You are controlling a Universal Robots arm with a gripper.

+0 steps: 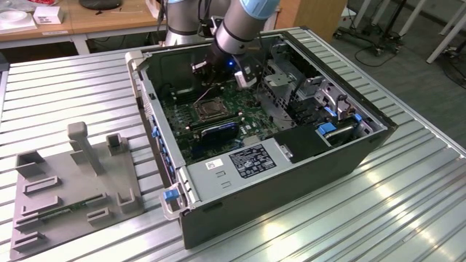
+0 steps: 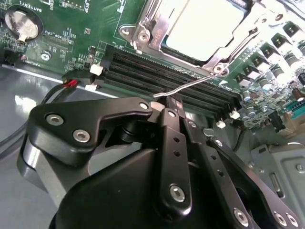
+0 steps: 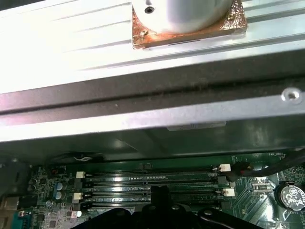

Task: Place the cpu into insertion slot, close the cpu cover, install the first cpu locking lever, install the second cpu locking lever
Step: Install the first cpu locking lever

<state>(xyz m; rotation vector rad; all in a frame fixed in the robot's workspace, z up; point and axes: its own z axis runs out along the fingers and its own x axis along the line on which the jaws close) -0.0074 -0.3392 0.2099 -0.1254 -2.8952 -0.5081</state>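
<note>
In the second wrist view the cpu point(image 2: 205, 26) lies with its dull silver top up in the insertion slot point(image 1: 207, 111), and the silver cpu cover point(image 2: 151, 29) is folded down around it. A thin silver locking lever point(image 2: 193, 85) runs from the socket's corner out over the memory slots. My gripper point(image 2: 175, 102) is shut beside the lever's free end, its black fingers point(image 2: 171, 143) pressed together. In the exterior view the gripper point(image 1: 211, 82) reaches down into the open computer case just behind the socket. Its tip point(image 3: 159, 193) also shows over the memory slots in the first wrist view.
Long black memory slots point(image 2: 171, 78) lie right beside the socket, and a coin battery point(image 2: 21, 24) sits further along the board. The case wall point(image 1: 145, 93) and the drive cage point(image 1: 331, 117) hem the arm in. A grey fixture point(image 1: 73, 180) stands on the slatted table.
</note>
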